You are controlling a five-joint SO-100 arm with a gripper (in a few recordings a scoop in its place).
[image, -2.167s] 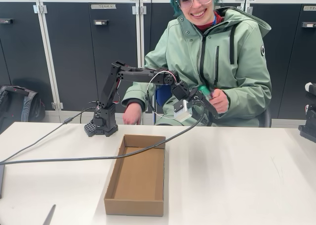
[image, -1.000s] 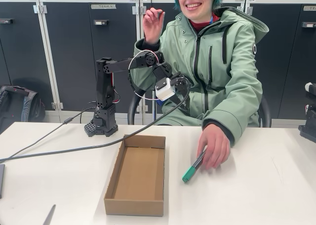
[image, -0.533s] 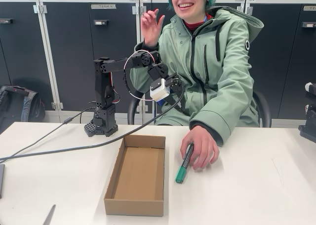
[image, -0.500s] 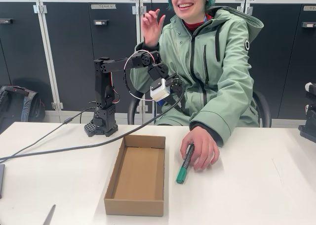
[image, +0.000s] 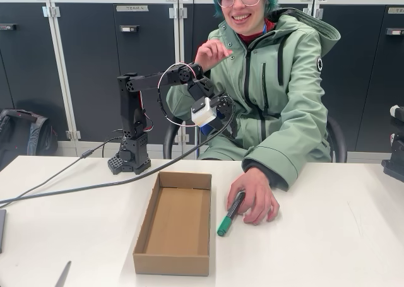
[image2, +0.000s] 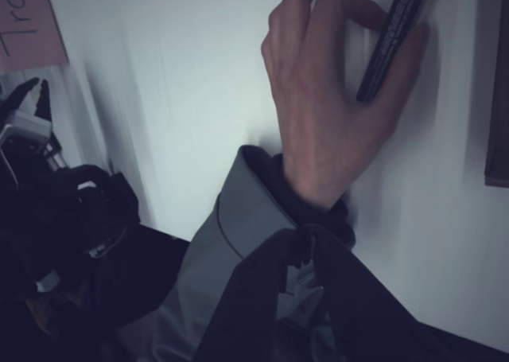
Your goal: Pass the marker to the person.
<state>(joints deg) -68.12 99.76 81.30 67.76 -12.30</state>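
**Marker on the table under the person's hand**

Now the marker (image: 228, 214) is seen lying on the white table (image: 328, 249), its green cap pointing toward the camera in the fixed view, its dark barrel held under the fingers of the person's hand (image: 254, 195). In the wrist view the same barrel (image2: 393, 34) is shown from above, dark and printed, pressed by the hand (image2: 334, 115), with a grey-green cuff below; the cap is cut off there. One open cardboard box (image: 175, 222), shallow and rectangular, is seen in the fixed view just beside the marker. One black arm is raised behind the box, and its gripper (image: 222, 110) is held well apart from the marker, before the person (image: 278, 85). The gripper's fingers (image2: 298, 286) are closed. The person's other hand is raised.
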